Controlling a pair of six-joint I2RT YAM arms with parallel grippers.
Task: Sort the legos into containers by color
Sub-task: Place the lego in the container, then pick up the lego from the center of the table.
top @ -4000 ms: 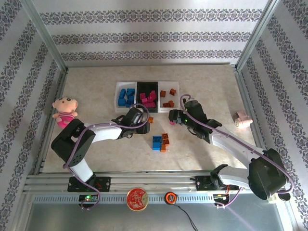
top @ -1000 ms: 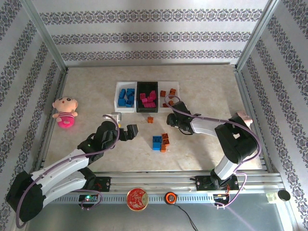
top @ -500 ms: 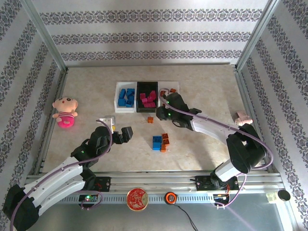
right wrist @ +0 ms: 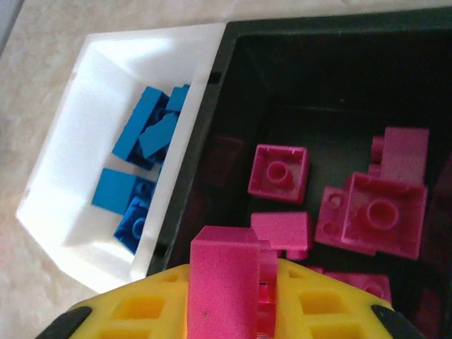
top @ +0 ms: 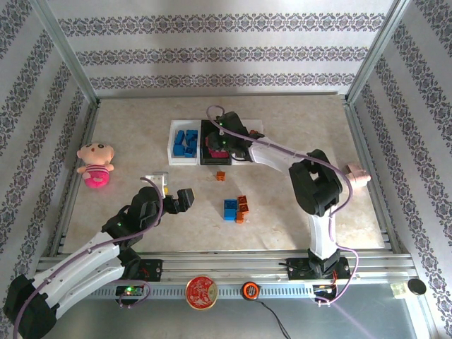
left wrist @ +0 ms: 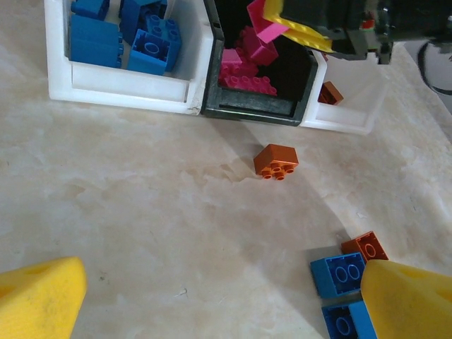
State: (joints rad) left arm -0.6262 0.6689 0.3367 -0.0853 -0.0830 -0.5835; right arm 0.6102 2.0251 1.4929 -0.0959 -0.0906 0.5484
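Note:
Three joined containers stand at the back: a white bin point(top: 173, 150) with blue legos point(right wrist: 152, 131), a black bin point(right wrist: 212, 162) with magenta legos point(right wrist: 279, 173), and a white bin point(left wrist: 353, 120) with orange ones. My right gripper point(right wrist: 233, 296) hangs over the black bin, shut on a magenta lego point(right wrist: 224, 279). Out on the table lie a single orange lego point(left wrist: 277, 161) and a cluster of blue legos point(top: 230, 209) and orange legos point(top: 243, 205). My left gripper point(top: 176, 198) is open and empty, left of the cluster.
A pink plush doll point(top: 95, 164) lies at the left edge and a pink-white roll point(top: 357, 174) at the right edge. Metal rails frame the table. Bare tabletop stretches between my left gripper and the bins.
My right gripper has swung back and to the left, from beside the loose bricks to above the black bin. The left arm has drawn back toward its base, still open.

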